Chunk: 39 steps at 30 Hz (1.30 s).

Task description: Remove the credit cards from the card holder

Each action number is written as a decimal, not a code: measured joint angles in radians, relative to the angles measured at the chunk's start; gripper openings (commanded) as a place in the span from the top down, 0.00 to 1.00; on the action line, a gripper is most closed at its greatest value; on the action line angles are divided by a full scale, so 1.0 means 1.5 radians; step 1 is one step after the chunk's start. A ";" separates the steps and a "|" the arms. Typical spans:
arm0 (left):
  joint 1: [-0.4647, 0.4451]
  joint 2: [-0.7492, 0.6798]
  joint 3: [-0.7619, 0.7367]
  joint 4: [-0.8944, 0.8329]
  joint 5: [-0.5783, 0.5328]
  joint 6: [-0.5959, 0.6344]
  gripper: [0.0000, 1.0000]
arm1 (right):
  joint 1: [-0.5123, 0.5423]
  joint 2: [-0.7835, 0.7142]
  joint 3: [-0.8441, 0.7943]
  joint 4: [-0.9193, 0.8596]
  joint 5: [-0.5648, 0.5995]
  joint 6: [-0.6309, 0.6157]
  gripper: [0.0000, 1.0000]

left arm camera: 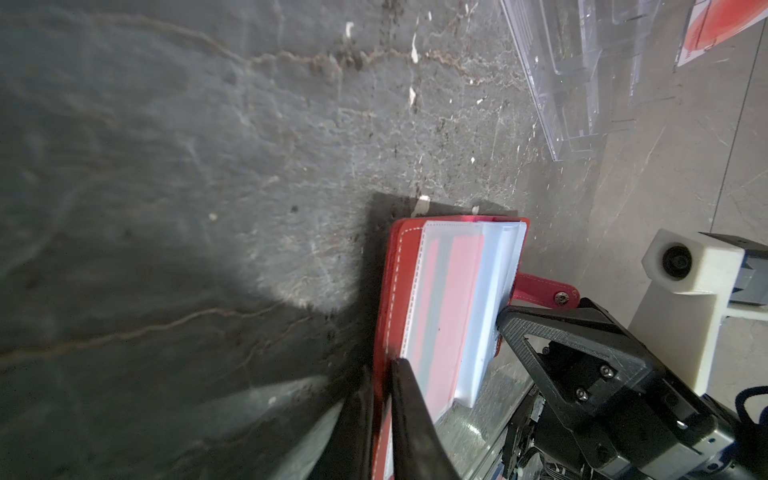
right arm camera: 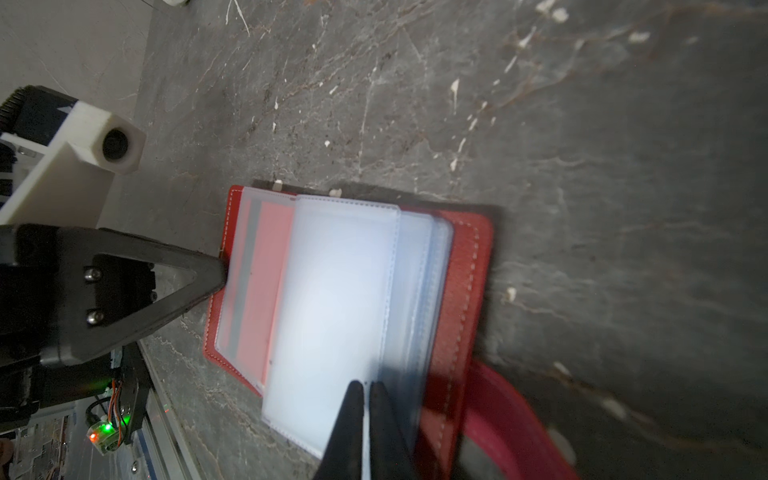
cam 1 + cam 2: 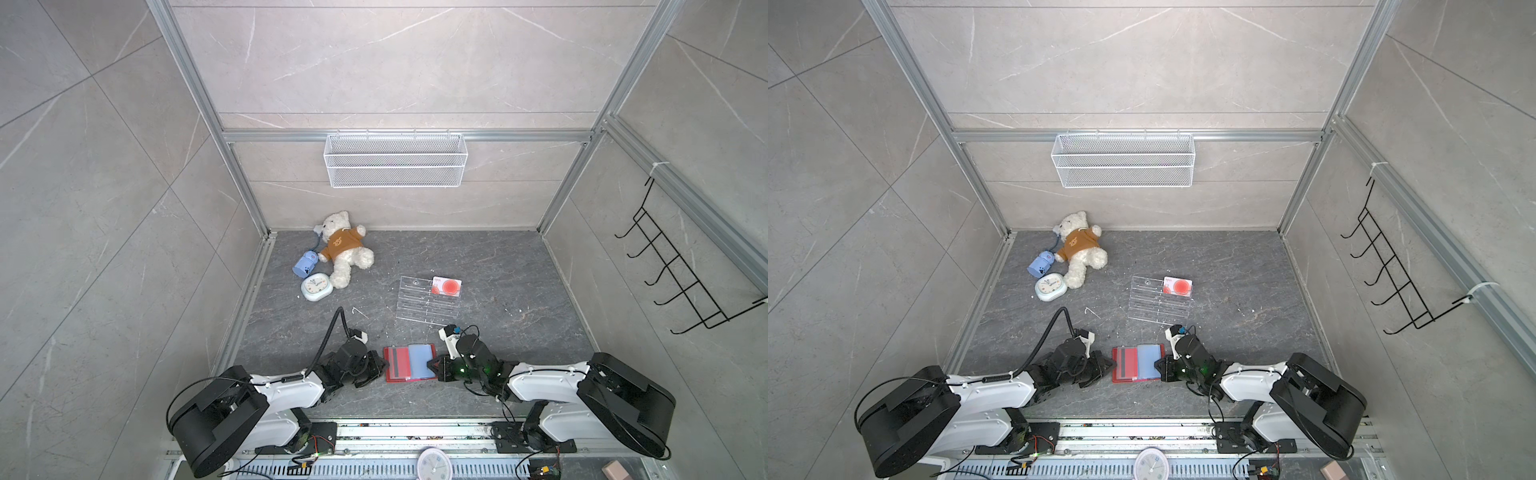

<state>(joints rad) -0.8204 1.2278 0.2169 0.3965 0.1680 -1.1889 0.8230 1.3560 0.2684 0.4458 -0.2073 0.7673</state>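
The red card holder (image 3: 409,362) (image 3: 1138,363) lies open on the table between both grippers, pale blue sleeves up. My left gripper (image 3: 384,363) (image 1: 383,368) is shut on the edge of its left red cover (image 1: 386,291). My right gripper (image 3: 431,365) (image 2: 365,386) is shut on the edge of one clear sleeve (image 2: 332,291), held slightly raised. A credit card (image 1: 453,299) (image 2: 270,270) shows pink with a grey stripe through the left sleeve. Another credit card (image 3: 446,286) (image 3: 1177,286), white with a red circle, rests on the clear acrylic rack (image 3: 428,301).
A teddy bear (image 3: 345,249), a blue toy (image 3: 305,264) and a small clock (image 3: 316,287) lie at the back left. A white mesh basket (image 3: 395,160) hangs on the back wall, and a black hook rack (image 3: 681,270) on the right wall.
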 measured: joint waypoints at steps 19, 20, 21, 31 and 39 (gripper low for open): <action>0.000 -0.060 0.000 -0.011 -0.006 0.018 1.00 | 0.000 -0.065 0.000 -0.080 0.008 0.000 0.82; 0.000 -0.063 0.000 -0.013 -0.006 0.020 1.00 | 0.000 -0.075 0.001 -0.093 0.012 0.000 0.82; 0.000 -0.065 0.000 -0.014 -0.006 0.021 1.00 | 0.000 -0.086 0.002 -0.105 0.016 0.000 0.82; -0.004 -0.083 0.000 -0.035 -0.006 0.032 1.00 | 0.000 -0.146 0.007 -0.190 0.051 0.000 0.89; -0.017 -0.085 0.003 -0.040 -0.007 0.048 1.00 | 0.000 -0.100 0.007 -0.192 0.046 0.003 0.92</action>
<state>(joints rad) -0.8455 1.1000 0.2218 0.3370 0.1577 -1.1175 0.8230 1.2060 0.2790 0.1574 -0.1390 0.7719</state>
